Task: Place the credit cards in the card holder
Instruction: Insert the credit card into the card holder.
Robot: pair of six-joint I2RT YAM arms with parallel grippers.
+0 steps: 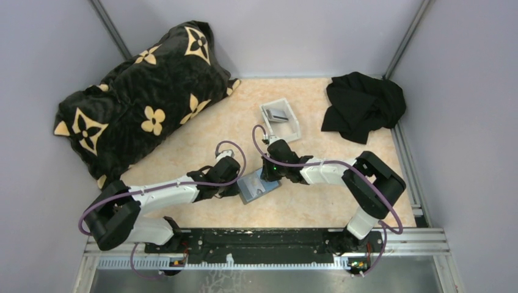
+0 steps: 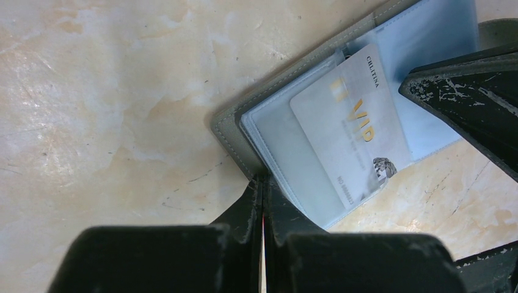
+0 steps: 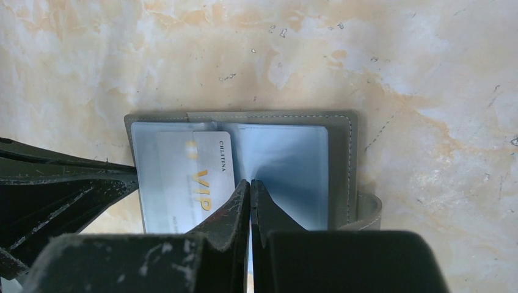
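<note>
Top external view, mid-table: catches the card holder (image 1: pixel 255 186) spread open on the table (image 1: pixel 317 207), just ahead of both arm bases. Shows a grey stitched cover lined with clear, bluish sleeves, and a silvery credit card (image 2: pixel 351 128) lettered VIP in gold, skewed and seemingly only partly inside one sleeve. Pins the holder at a corner with the left gripper (image 2: pixel 262 183), fingers fully together, probably to keep it flat and still. Rests the right gripper (image 3: pixel 250 183), likewise closed tight, on the inner sleeve, perhaps to spread it; impossible to tell whether any plastic is nipped. Leaves more cards (image 1: pixel 280 114) in the white tray (image 1: pixel 296 125) beyond, with patterned pillow (image 1: pixel 140 104) and black cloth (image 1: pixel 363 107) well apart at the back
</note>
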